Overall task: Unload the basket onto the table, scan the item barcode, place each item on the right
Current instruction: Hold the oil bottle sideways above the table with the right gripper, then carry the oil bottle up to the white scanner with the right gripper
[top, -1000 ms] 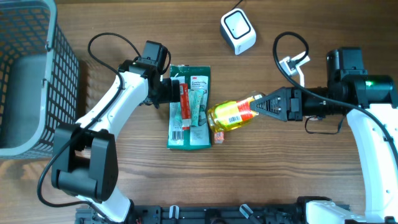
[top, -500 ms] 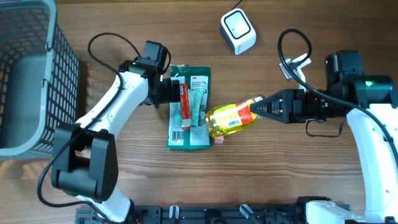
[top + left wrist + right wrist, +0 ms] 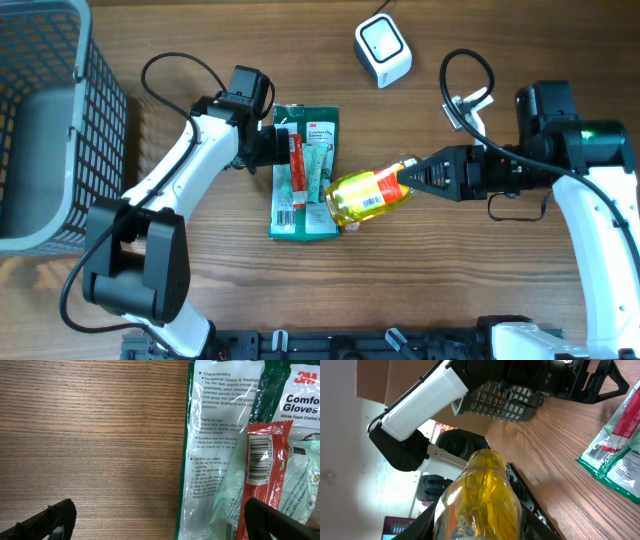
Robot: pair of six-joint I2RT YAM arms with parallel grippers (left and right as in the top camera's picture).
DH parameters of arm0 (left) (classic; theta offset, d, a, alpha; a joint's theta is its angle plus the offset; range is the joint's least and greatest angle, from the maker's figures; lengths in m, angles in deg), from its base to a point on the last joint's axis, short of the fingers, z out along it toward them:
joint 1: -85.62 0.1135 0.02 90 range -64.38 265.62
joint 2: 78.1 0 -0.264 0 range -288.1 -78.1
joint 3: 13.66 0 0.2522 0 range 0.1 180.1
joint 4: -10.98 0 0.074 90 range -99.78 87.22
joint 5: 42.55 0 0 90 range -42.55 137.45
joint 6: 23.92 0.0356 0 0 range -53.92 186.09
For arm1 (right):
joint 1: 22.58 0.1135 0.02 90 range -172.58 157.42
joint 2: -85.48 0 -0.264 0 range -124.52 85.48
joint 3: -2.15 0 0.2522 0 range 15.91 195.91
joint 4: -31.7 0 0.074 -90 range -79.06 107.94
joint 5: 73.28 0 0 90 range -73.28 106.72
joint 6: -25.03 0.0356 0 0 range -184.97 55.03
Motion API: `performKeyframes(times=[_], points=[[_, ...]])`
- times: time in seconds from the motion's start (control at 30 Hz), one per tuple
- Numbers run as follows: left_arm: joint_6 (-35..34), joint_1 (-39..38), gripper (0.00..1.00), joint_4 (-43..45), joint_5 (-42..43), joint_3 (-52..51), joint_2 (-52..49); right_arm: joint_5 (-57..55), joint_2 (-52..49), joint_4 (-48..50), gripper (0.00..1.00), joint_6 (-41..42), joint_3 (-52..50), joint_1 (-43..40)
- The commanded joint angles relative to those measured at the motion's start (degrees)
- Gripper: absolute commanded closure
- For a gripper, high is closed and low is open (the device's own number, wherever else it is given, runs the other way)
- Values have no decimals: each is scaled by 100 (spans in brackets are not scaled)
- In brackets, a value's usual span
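My right gripper (image 3: 409, 178) clamps the yellow plastic bottle (image 3: 365, 195) by its neck, length pointing left. The white boxy scanner (image 3: 383, 50) sits beyond, nearer this arm; my left gripper (image 3: 284, 150) gapes empty.

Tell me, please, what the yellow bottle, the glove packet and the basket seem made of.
Yellow bottle: probably clear glossy plastic, since light shows through it. Glove packet: thin shiny plastic film, by its wrinkled glare. Basket: seemingly matte grey plastic, moulded as a grid.
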Motion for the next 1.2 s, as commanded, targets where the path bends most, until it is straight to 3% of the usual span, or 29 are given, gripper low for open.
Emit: performKeyframes(times=[0.0, 0.6, 1.17], points=[[-9, -20, 0, -2, -35, -26, 94, 352, 79, 31, 78, -116, 72, 20], [-9, -20, 0, -2, -35, -26, 94, 66, 79, -98, 78, -118, 0, 129], [-9, -20, 0, -2, -35, -26, 94, 83, 76, 715, 78, 103, -785, 520]])
